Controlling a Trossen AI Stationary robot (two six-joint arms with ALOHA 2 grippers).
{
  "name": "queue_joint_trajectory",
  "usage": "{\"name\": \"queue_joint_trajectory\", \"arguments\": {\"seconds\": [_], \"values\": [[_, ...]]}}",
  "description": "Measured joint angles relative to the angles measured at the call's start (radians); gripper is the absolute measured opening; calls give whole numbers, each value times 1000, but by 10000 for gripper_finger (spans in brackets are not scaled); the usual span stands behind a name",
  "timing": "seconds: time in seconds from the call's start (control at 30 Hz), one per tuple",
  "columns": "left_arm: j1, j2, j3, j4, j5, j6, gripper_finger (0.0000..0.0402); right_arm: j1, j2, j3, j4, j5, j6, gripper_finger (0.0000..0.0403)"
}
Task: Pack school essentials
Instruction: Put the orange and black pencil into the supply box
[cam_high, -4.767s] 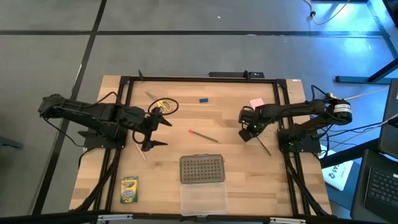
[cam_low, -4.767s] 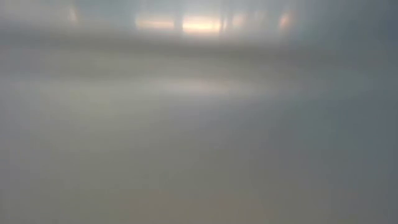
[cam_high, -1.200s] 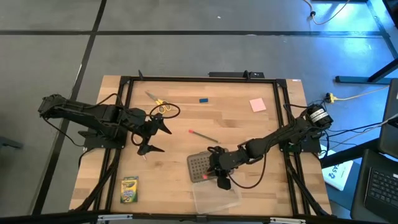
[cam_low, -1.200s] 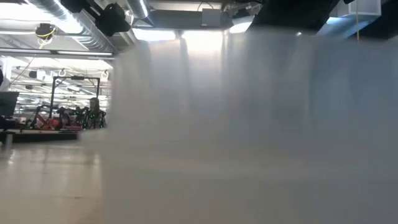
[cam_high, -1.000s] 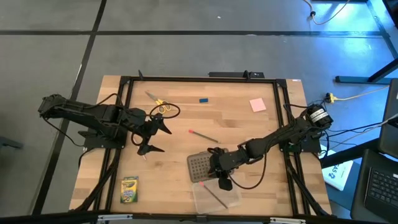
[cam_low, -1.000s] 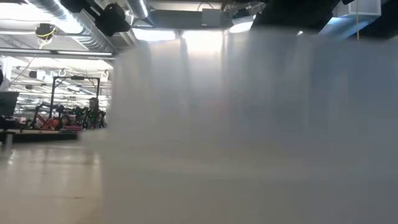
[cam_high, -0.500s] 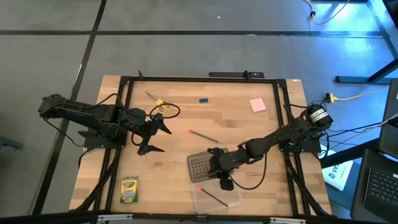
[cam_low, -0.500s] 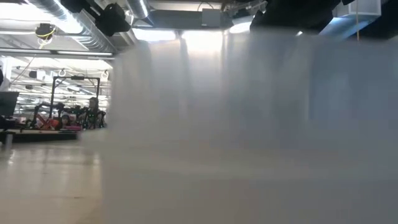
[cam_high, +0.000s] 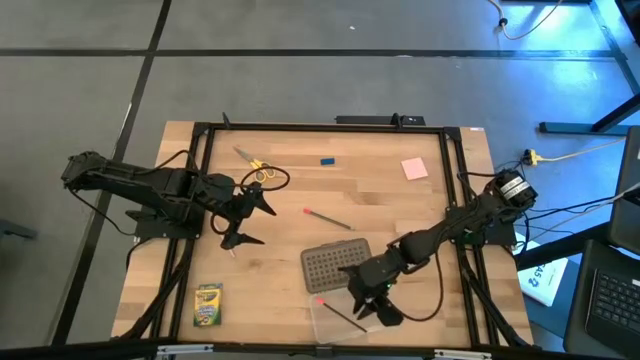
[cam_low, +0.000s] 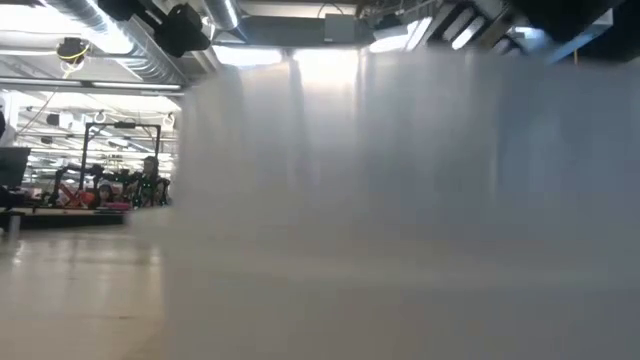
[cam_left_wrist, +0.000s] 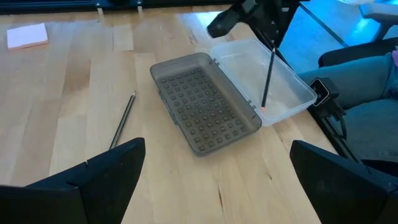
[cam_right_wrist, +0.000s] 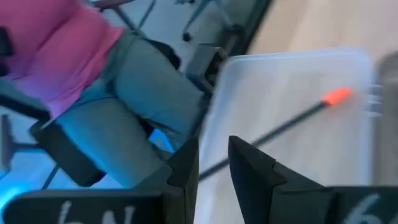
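Dark pencil (cam_high: 343, 318) in case, scissors (cam_high: 257, 169), eraser (cam_high: 327, 160), pink pad (cam_high: 414, 168) on table

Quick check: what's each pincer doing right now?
Left pincer: open, holding nothing, above the table's left side.
Right pincer: over the clear case, at the dark pencil; holding nothing.

The right arm stretches diagonally across, its right gripper (cam_high: 378, 309) tipped downward with fingers (cam_right_wrist: 249, 167) drawn near together and gripping nothing, while the left gripper (cam_high: 247, 222), far opposite, rests with fingers spread wide.
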Motion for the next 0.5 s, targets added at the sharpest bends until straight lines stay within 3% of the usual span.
{"name": "queue_joint_trajectory", "arguments": {"seconds": [0.33, 0.5], "values": [[-5, 0, 0, 0, 21, -4, 396, 5, 55, 0, 98, 14, 6, 90], [-81, 47, 0, 91, 42, -5, 396, 20, 50, -1, 99, 60, 20, 90]]}}
